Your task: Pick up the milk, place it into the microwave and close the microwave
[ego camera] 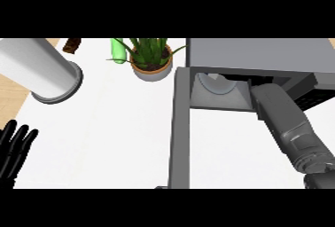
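The grey microwave (258, 52) stands at the back right. Its door (181, 133) is swung wide open and reaches toward me. A white round plate (219, 83) shows inside the cavity. My right forearm (288, 126) reaches into the opening. The right hand is lost in the dark interior, so I cannot make out its state. No milk shows anywhere; it may be hidden inside. My left hand (14, 148) rests open at the lower left edge, fingers up.
A large white cylinder (39, 68) lies at the back left. A potted plant (152, 60) stands left of the microwave, with a green bottle (118, 51) beside it and a brown object (72, 44) farther left. The white counter (111, 133) spreads between them.
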Robot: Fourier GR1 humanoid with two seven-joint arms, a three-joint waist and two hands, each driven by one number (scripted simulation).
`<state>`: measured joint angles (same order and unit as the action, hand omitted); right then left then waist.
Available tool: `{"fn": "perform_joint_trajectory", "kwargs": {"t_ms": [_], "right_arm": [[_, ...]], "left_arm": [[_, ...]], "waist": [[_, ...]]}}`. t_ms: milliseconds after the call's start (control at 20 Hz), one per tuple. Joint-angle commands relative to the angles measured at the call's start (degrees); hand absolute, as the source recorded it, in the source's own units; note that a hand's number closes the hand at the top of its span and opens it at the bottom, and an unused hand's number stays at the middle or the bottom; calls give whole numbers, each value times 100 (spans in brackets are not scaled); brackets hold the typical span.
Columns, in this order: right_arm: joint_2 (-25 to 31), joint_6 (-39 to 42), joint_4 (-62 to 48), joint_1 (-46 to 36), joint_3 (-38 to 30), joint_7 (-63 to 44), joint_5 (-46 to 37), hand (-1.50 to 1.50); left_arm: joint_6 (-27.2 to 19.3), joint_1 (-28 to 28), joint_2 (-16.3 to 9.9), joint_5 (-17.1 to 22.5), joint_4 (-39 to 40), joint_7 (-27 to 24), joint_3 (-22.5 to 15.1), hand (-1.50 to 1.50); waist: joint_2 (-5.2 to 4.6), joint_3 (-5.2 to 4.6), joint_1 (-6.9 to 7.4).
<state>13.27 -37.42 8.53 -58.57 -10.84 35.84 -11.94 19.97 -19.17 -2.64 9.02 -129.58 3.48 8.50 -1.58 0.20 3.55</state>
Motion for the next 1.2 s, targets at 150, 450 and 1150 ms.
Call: {"fn": "perform_joint_trajectory", "kwargs": {"t_ms": [150, 450, 1150], "right_arm": [[273, 963, 295, 291, -277, 374, 321, -150], [7, 1492, 498, 674, -464, 584, 593, -150], [-522, 2392, 1173, 2051, -214, 517, 719, -150]], "left_arm": [[28, -248, 126, 60, -123, 10, -2, -150], [-29, -180, 255, -373, 375, -454, -250, -150], [-188, -288, 128, 85, -350, 229, -89, -150]], "waist": [[113, -13, -190], [134, -18, -280], [208, -24, -460]]}}
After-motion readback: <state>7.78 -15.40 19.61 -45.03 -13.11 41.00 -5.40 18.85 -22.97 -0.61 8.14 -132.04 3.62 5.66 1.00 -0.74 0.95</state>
